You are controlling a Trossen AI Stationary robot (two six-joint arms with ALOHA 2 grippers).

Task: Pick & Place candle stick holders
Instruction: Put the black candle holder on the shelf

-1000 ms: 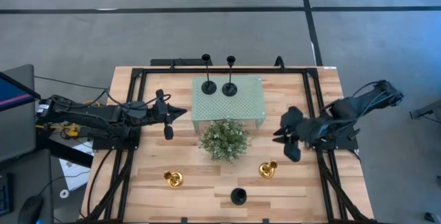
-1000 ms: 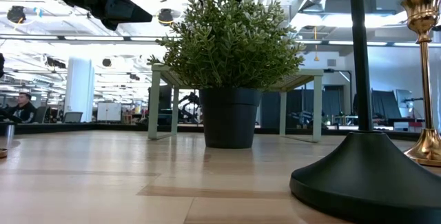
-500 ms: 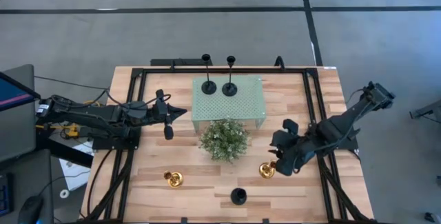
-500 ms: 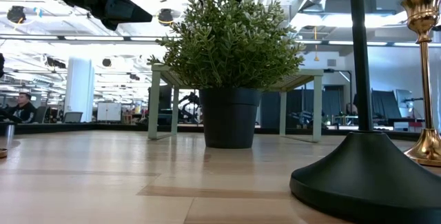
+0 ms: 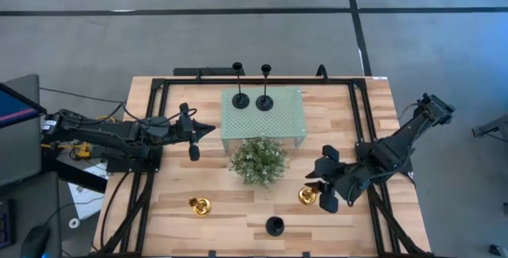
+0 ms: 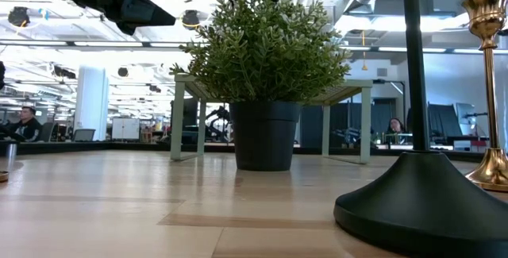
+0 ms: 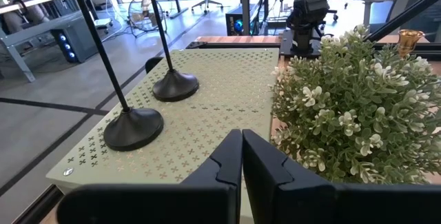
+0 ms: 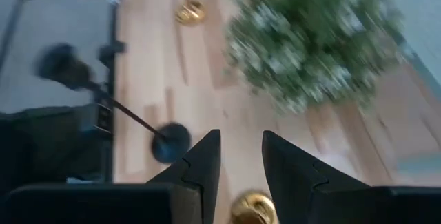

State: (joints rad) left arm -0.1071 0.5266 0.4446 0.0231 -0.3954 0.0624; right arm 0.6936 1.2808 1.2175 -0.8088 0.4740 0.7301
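A light wooden table [image 5: 178, 202] with a black frame holds everything. At its centre stands a pale green perforated riser shelf [image 5: 282, 119], and just in front of it a bushy green potted plant [image 5: 259, 160].

The left arm reaches in from the table's left side, and the left gripper [image 5: 208, 129] hangs beside the riser's left edge with its fingers pressed together, holding nothing. The right arm stretches in from the right side, and the right gripper [image 5: 319, 191] hovers just beside one gold holder. Its fingers stand partly apart, with the gold holder showing in the gap between them in the right wrist view, not clamped.

Two black candle stick holders stand on the riser's far edge, side by side: the left one [image 5: 240, 99] and the right one [image 5: 264, 102], each with a round base and a thin stem. A third black holder [image 5: 275, 225] stands alone near the table's front edge. The gold holder [image 5: 308, 195] by the right gripper sits right of the plant. A second gold holder [image 5: 199, 206] sits near the front left, well apart from both grippers.
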